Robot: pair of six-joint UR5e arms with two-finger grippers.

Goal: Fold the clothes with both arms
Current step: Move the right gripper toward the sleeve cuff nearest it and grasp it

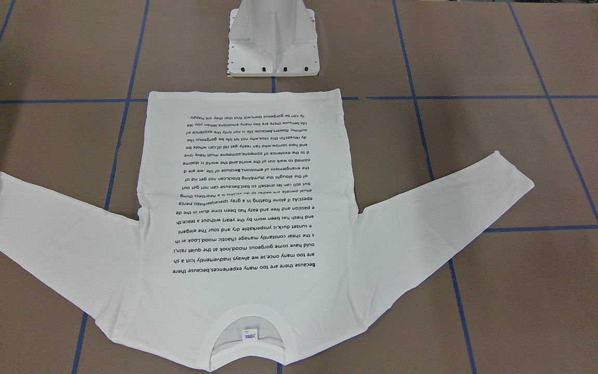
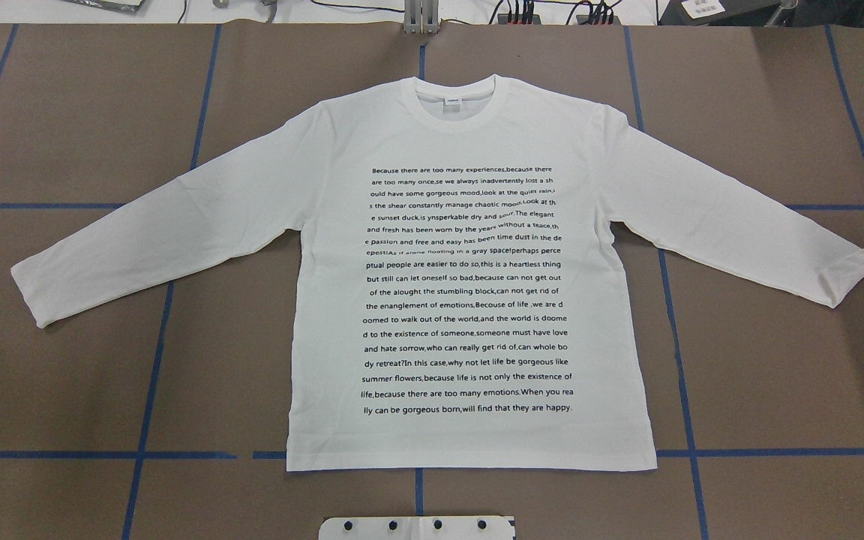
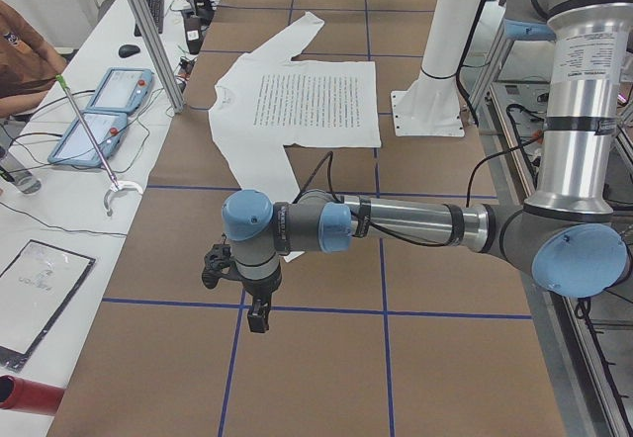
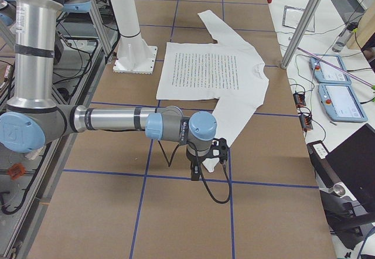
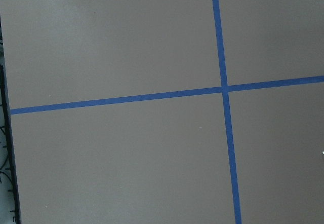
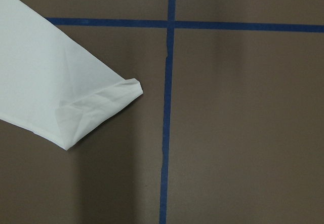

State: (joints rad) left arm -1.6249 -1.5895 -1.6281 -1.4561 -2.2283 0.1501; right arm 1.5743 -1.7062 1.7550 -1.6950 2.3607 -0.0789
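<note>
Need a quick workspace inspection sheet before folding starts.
Surface: brown table cover with a blue tape grid, lying flat.
Job's things: white long-sleeved T-shirt with black printed text lies flat, print up, sleeves spread; right cuff is creased.
Clutter: nothing seen.
Grippers: black left gripper and black right gripper hang above the cover beyond the sleeve ends; open or shut cannot be told.
Cables: black cable loops below the right wrist.
Surroundings: white pedestal base; blue-framed tablets and a person's arm at the side bench.

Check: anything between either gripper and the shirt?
Nothing visible. The T-shirt lies flat, alone on the table; the left gripper and right gripper hang near its cuffs, with only table between.
</note>
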